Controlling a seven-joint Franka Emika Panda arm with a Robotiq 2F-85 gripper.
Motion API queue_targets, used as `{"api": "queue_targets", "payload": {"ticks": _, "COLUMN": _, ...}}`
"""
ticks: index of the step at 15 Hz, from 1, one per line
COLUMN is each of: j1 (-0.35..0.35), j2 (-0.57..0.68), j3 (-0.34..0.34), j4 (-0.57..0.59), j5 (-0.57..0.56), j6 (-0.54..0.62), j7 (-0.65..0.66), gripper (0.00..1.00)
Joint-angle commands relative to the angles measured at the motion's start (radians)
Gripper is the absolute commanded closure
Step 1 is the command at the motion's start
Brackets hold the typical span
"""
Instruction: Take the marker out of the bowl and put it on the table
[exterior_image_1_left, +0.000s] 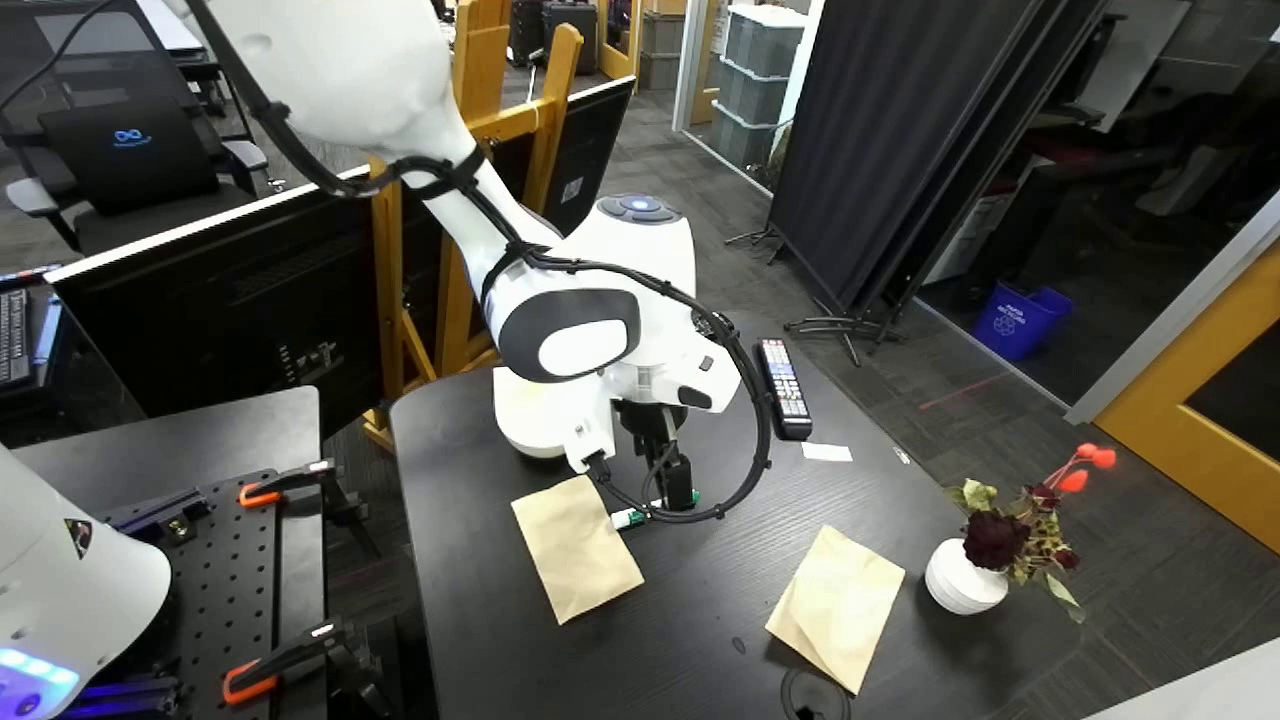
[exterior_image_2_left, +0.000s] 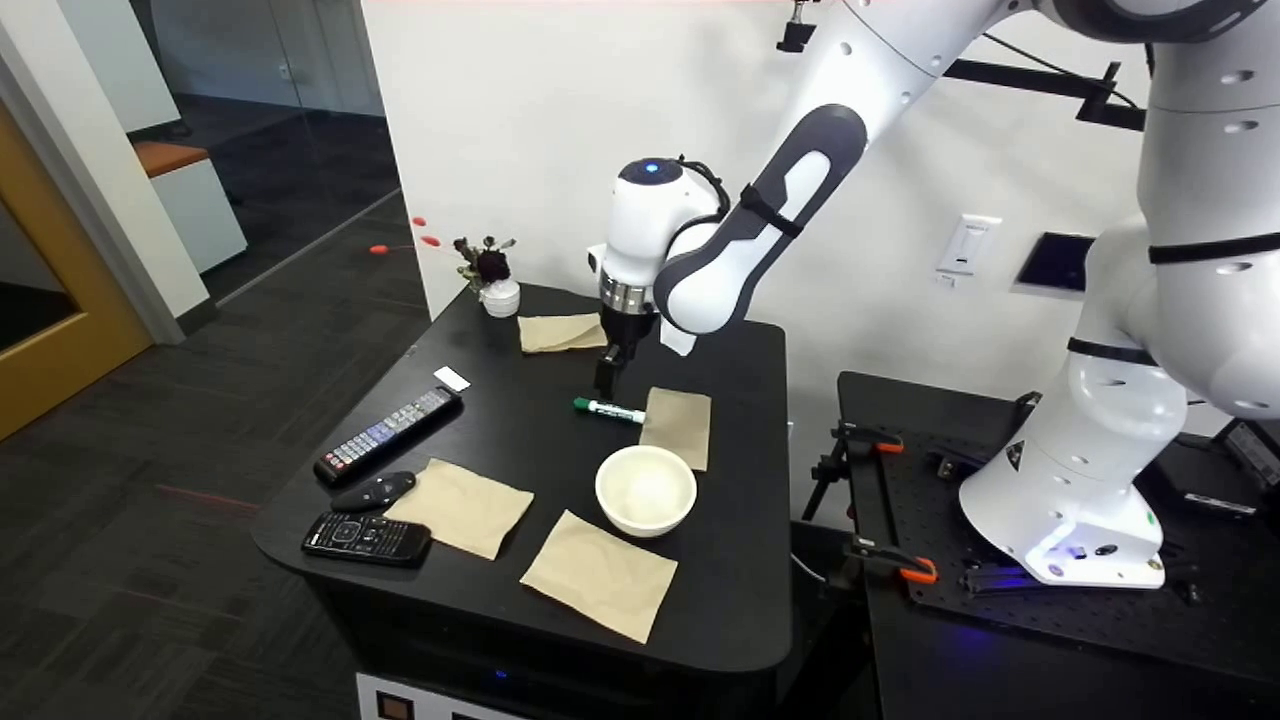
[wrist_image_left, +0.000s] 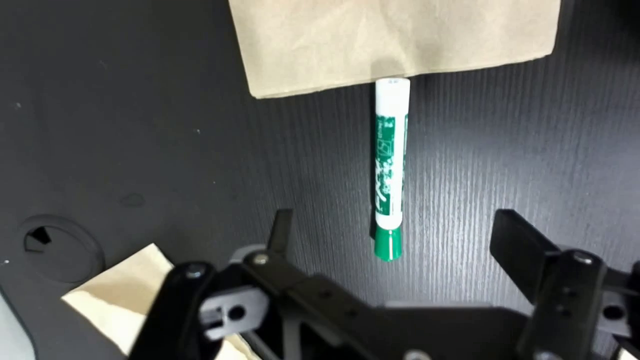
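Note:
The marker (wrist_image_left: 391, 165), white and green with a green cap, lies flat on the dark table (exterior_image_2_left: 740, 560). Its white end meets the edge of a brown paper sheet (wrist_image_left: 390, 40). The marker also shows in both exterior views (exterior_image_1_left: 630, 518) (exterior_image_2_left: 612, 410), partly hidden by the gripper in one of them. The white bowl (exterior_image_2_left: 646, 490) stands empty on the table, apart from the marker; it is partly hidden by the arm in an exterior view (exterior_image_1_left: 530, 420). My gripper (wrist_image_left: 395, 215) is open and empty, pointing down above the marker's cap end, its fingers apart on either side.
Several brown paper sheets (exterior_image_2_left: 600, 575) lie around the bowl and marker. Several black remotes (exterior_image_2_left: 390, 435) lie along one table edge, near a white card (exterior_image_2_left: 452, 379). A white vase with flowers (exterior_image_1_left: 965, 578) stands near another edge. A white wall (exterior_image_2_left: 560, 150) rises behind the table.

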Motion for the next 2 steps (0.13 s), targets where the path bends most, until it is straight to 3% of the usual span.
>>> {"api": "queue_targets", "payload": {"ticks": 1, "j1": -0.004, "j2": 0.0, "j3": 0.003, "j4": 0.002, "j5": -0.002, "j6": -0.003, "j7": 0.0, "gripper": 0.0}}
{"api": "queue_targets", "payload": {"ticks": 2, "j1": -0.004, "j2": 0.002, "j3": 0.003, "j4": 0.002, "j5": -0.002, "j6": -0.003, "j7": 0.0, "gripper": 0.0}}
